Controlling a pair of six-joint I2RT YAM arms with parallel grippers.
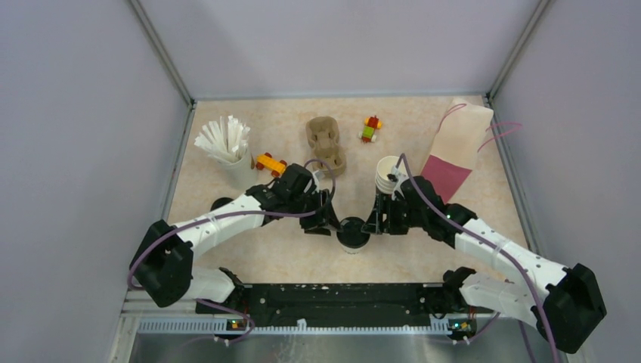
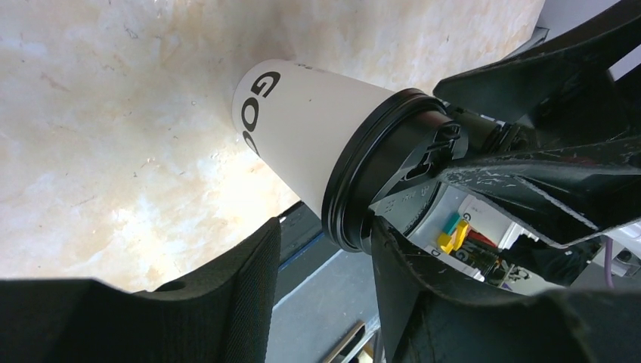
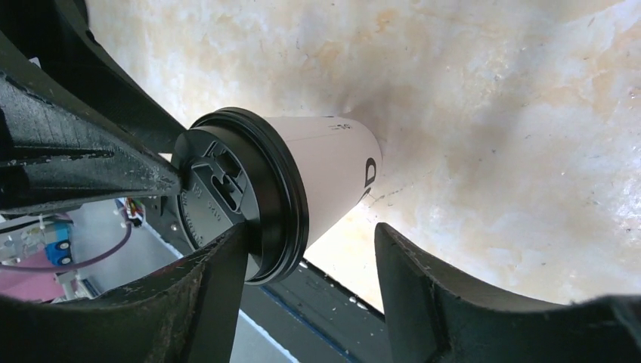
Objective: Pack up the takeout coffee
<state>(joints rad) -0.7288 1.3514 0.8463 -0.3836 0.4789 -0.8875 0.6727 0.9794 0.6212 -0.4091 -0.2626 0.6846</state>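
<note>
A takeout coffee cup (image 1: 353, 234), capped with a black lid (image 3: 227, 189), is seen standing upright on the bench (image 1: 287, 257) near the front edge. It is flanked by the left tool (image 1: 324, 225) and the right tool (image 1: 373, 223). Both are spread open, with fingertips at the lid rim and nothing clamped.

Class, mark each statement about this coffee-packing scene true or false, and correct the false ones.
1. The lidded cup stands between the left gripper and the right gripper. True.
2. The cup tray holds two cups. False: both holes are empty.
3. The paper bag sits near the table's right edge. True.
4. The stacked cups wear a lid. False: the top cup is open.
</note>
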